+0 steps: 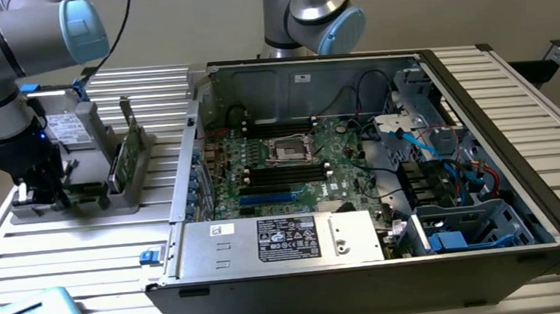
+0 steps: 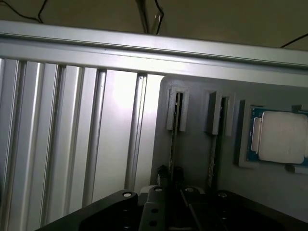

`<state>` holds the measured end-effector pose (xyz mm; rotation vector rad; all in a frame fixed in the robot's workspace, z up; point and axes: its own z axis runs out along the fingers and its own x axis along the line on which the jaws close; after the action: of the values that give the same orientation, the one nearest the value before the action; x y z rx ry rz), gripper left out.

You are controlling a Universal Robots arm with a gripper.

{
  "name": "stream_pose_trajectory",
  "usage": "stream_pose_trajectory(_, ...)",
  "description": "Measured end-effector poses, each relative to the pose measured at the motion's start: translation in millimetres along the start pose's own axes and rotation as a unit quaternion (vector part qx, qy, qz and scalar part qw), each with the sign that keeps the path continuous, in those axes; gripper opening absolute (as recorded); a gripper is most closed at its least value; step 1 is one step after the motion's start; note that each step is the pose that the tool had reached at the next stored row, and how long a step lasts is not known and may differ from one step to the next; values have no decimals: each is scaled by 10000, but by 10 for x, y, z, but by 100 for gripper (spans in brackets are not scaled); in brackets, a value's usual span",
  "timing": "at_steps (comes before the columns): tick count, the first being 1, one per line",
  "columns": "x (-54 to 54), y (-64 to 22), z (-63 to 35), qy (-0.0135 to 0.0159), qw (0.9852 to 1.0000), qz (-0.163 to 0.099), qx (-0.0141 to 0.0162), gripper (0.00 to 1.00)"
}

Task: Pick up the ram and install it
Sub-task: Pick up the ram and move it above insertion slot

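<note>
The ram (image 2: 174, 126) stands on edge in a slot of the grey holder (image 2: 192, 159), seen as a thin dark strip in the wrist view. My gripper (image 2: 171, 173) is down over it, its two dark fingertips pressed close on either side of the stick's near end, so it is shut on the ram. A second thin stick (image 2: 213, 132) stands in the neighbouring slot. In the exterior view my gripper (image 1: 41, 192) sits low at the holder (image 1: 88, 201) on the exterior view's left. The motherboard's black slots (image 1: 283, 173) lie inside the open computer case (image 1: 511, 114).
A square silver processor chip (image 2: 281, 137) lies in a pocket of the holder. A wider green card with a metal bracket (image 1: 125, 158) stands upright in the holder beside my arm. The case's left wall (image 1: 185, 170) rises between holder and motherboard. A power supply (image 1: 280, 241) fills the case front.
</note>
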<state>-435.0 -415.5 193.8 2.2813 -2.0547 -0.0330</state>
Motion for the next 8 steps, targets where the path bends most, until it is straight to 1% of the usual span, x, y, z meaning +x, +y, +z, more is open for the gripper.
stream_pose_trajectory(8, 3, 1, -74, 0, 10000, 0, -7, 15)
